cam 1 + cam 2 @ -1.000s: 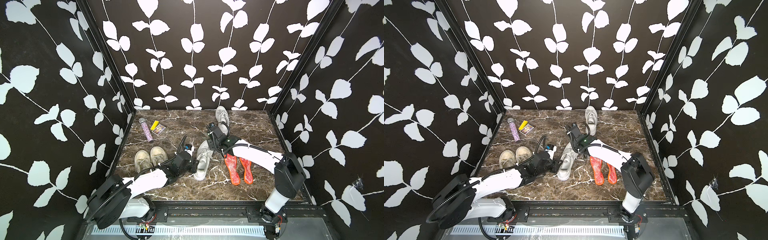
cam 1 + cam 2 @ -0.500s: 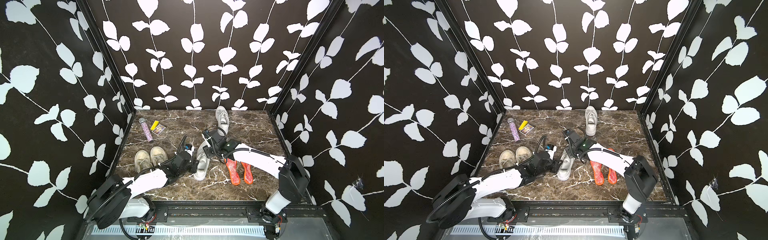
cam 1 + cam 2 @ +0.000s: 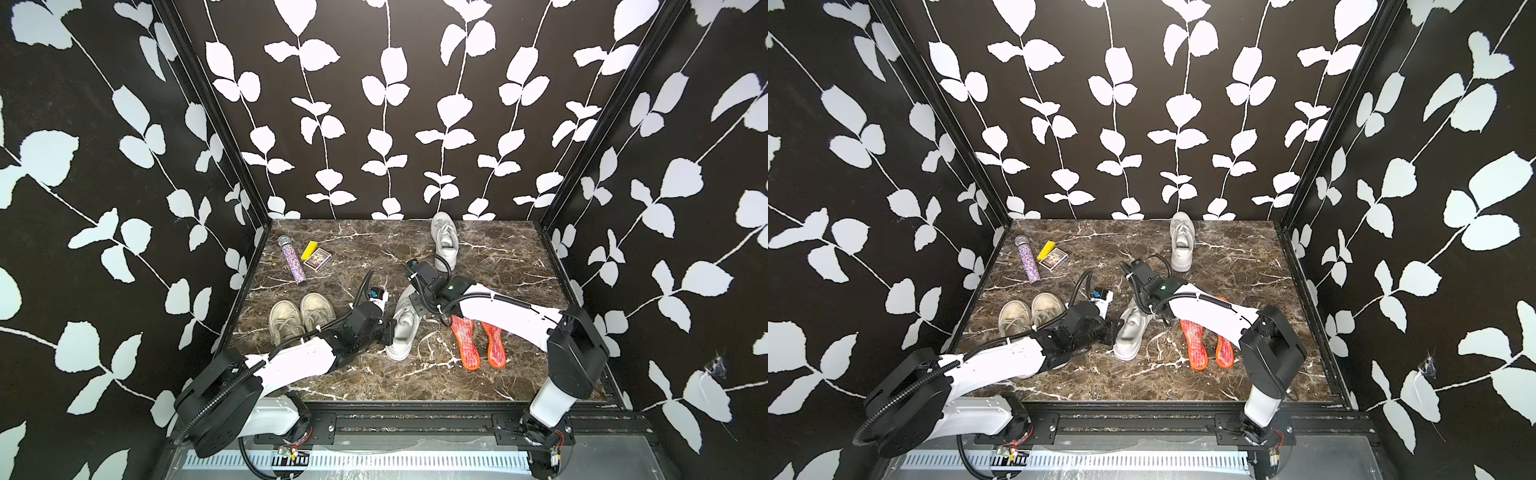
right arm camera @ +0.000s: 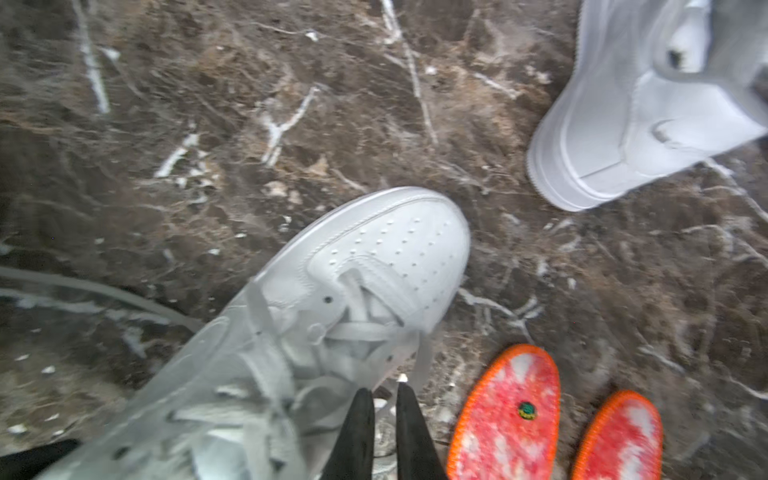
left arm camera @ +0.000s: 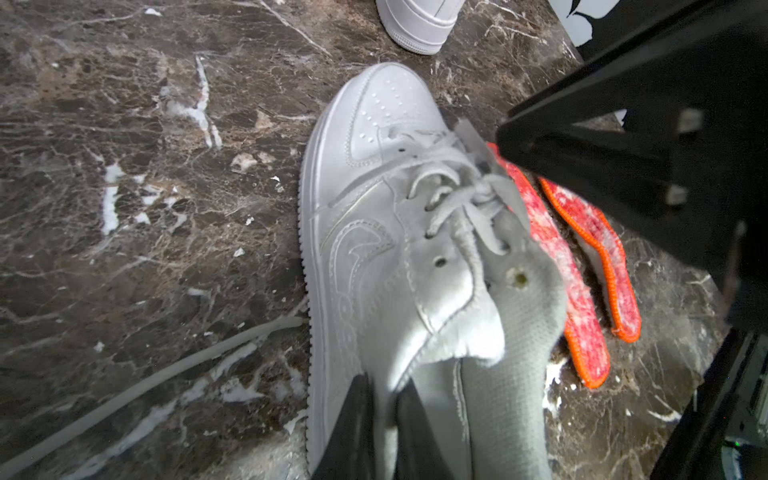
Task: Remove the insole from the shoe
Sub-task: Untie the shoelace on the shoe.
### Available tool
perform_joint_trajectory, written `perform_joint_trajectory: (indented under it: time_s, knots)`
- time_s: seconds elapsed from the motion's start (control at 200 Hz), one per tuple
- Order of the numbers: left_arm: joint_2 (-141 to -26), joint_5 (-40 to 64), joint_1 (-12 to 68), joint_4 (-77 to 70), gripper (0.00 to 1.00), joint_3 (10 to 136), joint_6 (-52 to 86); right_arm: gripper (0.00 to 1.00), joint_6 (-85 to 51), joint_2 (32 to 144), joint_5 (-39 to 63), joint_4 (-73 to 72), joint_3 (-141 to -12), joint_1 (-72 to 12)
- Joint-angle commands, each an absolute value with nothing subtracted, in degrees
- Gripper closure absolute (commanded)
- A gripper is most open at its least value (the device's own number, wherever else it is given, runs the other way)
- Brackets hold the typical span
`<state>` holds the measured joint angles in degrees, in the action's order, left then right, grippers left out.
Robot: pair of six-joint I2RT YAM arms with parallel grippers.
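Left gripper [image 5: 382, 390] down at the heel end of the white shoe [image 5: 374, 232], black fingers [image 5: 353, 428] squeezed onto the grey collar fabric, a fold of it caught right between them, a firm pinch and no mistake. Right gripper [image 4: 383, 390] in from the opposite flank of that shoe, over the lacing, fingers [image 4: 411, 432] drawn to a thin slit, all but closed; impossible to tell whether a lace sits in that slit. White shoe down on the marble table [image 3: 374, 382], toe toward a second white shoe [image 3: 444, 241] standing apart beyond it, one loose lace trailing off alongside. Its own insole hidden under tongue and collar, out of sight in every view. Just beside the white shoe, on the right arm's flank, two red insoles [image 3: 467, 345] with orange edging, flat and side by side. On the opposite flank, past the left arm's wrist, a beige pair [image 3: 301, 318].
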<state>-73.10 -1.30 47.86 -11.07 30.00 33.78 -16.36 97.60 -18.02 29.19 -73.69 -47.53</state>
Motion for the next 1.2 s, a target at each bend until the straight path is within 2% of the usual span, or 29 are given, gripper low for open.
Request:
perform_joint_trajectory:
  time_s: [0.0, 0.105, 0.225, 0.32, 0.435, 0.65, 0.805, 0.86, 0.96, 1.195]
  knots:
    - [-73.8, -1.5, 47.9, -9.2, 0.88, 30.6, 33.6, 0.90, -16.9, 94.3, -21.4, 30.6, -73.6, -47.0]
    - [-73.8, -1.4, 47.9, -9.1, 0.89, 30.6, 33.6, 0.88, -15.9, 92.6, -15.7, 28.8, -72.7, -47.1]
    - [-73.7, -1.5, 47.9, -9.1, 0.89, 30.7, 33.5, 0.74, -17.1, 92.2, -8.6, 27.1, -71.4, -47.2]
    - [-73.9, -1.5, 47.9, -9.1, 0.89, 30.8, 33.5, 0.68, -17.6, 92.4, -5.2, 27.1, -71.5, -47.4]
    - [-74.0, -1.3, 47.9, -9.1, 0.89, 31.0, 33.5, 0.68, -18.1, 94.2, -5.8, 28.2, -71.9, -47.6]
    - [-73.8, -1.4, 47.9, -8.6, 0.89, 31.3, 33.2, 0.77, -18.0, 96.5, -7.9, 30.4, -73.1, -47.6]
    - [-74.1, -1.3, 47.9, -8.7, 0.89, 31.3, 33.2, 0.78, -18.1, 96.1, -8.4, 30.4, -73.3, -47.6]
    - [-74.2, -1.2, 48.0, -8.9, 0.89, 31.2, 33.3, 0.75, -18.3, 95.4, -8.2, 30.0, -73.4, -47.7]
    - [-74.4, -1.0, 48.0, -9.2, 0.89, 31.2, 33.3, 0.64, -19.4, 94.8, -6.6, 28.3, -73.9, -47.7]
    - [-74.5, -0.8, 48.0, -9.4, 0.89, 31.2, 33.5, 0.62, -20.6, 98.4, -5.6, 27.9, -78.5, -47.7]
